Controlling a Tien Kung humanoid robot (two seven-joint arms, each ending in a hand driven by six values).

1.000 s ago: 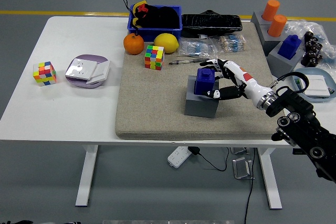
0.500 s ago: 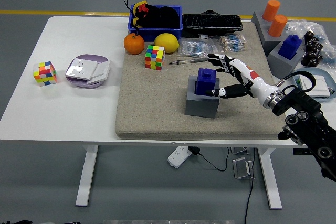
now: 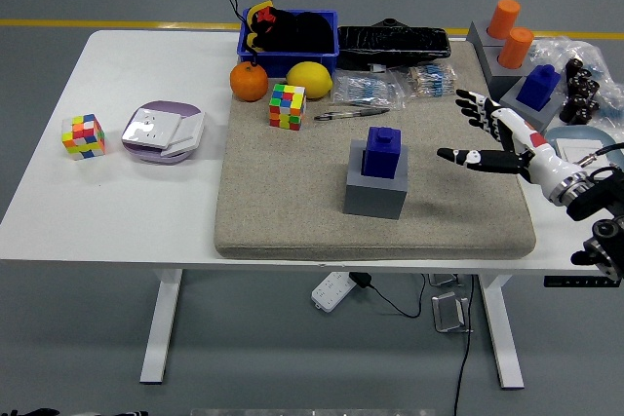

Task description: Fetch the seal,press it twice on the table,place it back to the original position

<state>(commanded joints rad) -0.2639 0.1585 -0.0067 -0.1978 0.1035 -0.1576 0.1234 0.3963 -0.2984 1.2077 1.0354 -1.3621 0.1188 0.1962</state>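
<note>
The blue seal (image 3: pixel 382 152) stands upright in its grey block holder (image 3: pixel 375 191) in the middle of the beige mat (image 3: pixel 283 202). My right hand (image 3: pixel 485 133), white and black, is open with fingers spread. It hovers over the mat's right part, well to the right of the seal and apart from it. It holds nothing. My left hand is out of view.
A Rubik's cube (image 3: pixel 287 106), an orange (image 3: pixel 248 82), a lemon (image 3: pixel 309 79) and a pen (image 3: pixel 349 114) lie at the mat's back. A blue bin (image 3: pixel 289 33) stands behind. Another blue seal (image 3: pixel 537 87) and orange cylinders (image 3: pixel 508 33) stand at right. A second cube (image 3: pixel 83 135) and a purple plate (image 3: pixel 161 132) sit left.
My right hand has let go of the seal on its holder and has drawn back to the right, fingers spread. The seal stays in the holder.
</note>
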